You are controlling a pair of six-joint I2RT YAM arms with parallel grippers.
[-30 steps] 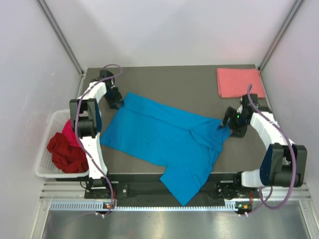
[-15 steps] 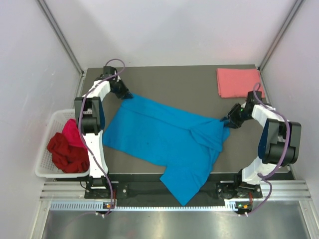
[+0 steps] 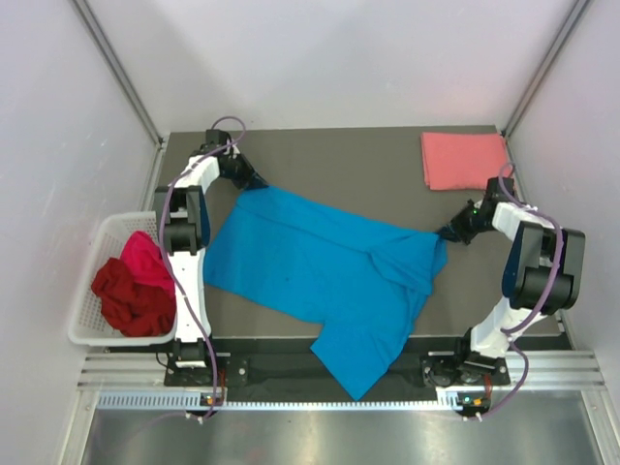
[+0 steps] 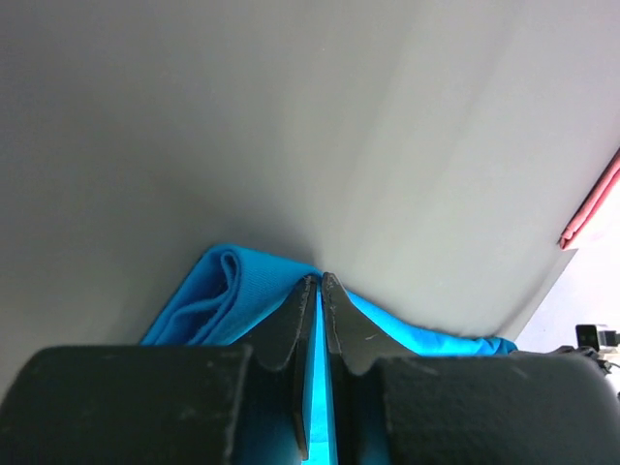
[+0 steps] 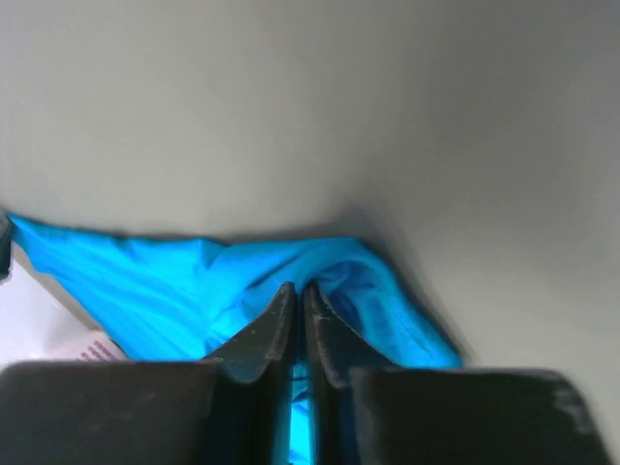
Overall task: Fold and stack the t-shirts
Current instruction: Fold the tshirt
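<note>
A bright blue t-shirt (image 3: 320,266) lies spread across the dark table, one part hanging over the near edge. My left gripper (image 3: 254,183) is shut on its far left corner; in the left wrist view the blue cloth (image 4: 208,305) runs between the closed jaws of that gripper (image 4: 319,279). My right gripper (image 3: 451,232) is shut on the shirt's right corner, and the cloth (image 5: 194,281) bunches around the tips of this gripper (image 5: 297,289). A folded salmon pink t-shirt (image 3: 463,160) lies at the far right corner. A dark red t-shirt (image 3: 128,298) and a magenta one (image 3: 145,260) sit in the basket.
The white lattice basket (image 3: 93,325) stands off the table's left side, beside the left arm. White walls enclose the table on three sides. A metal rail (image 3: 291,397) runs along the near edge below the arm bases.
Both grippers have closed on the blue shirt's corners. The left one moved toward the far edge and a little right; the right one shifted a little toward the far edge. The shirt's left corner has shifted slightly inward.
</note>
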